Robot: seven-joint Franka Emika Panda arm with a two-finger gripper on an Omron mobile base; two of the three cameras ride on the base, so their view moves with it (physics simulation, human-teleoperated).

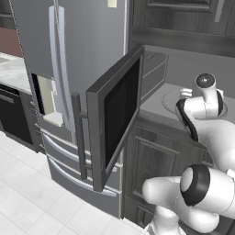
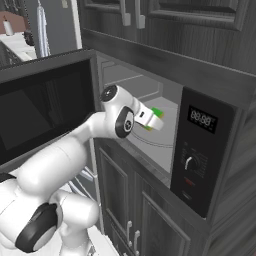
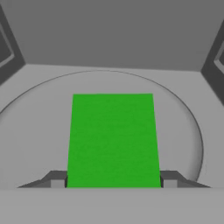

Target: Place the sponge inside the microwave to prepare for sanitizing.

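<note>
Reaching into the open microwave [image 2: 150,100], the white arm is seen with its gripper [image 3: 113,181] inside the light grey cavity. The sponge [image 3: 113,140] is held between the two dark fingertips [image 3: 57,180], which are pressed against its left and right sides, so the claw is closed narrowly on it. In the hand view the bright green top of the sponge is turned to the camera, and the round glass turntable [image 3: 35,127] is seen below and around it; whether the sponge touches the plate cannot be told. In the right base view a small part of the sponge [image 2: 157,113] is shown at the end of the hand, green above and yellow under, above the turntable [image 2: 155,142] and to the left of the black control panel [image 2: 202,150]. The microwave door [image 1: 114,114] is swung wide open to the left, with its dark glass and the vertical grey bar handle [image 1: 79,137] at the outer edge. A steel refrigerator [image 1: 73,69] is placed behind the door in the left base view, and dark wooden cabinets [image 2: 140,215] are found under the microwave.
</note>
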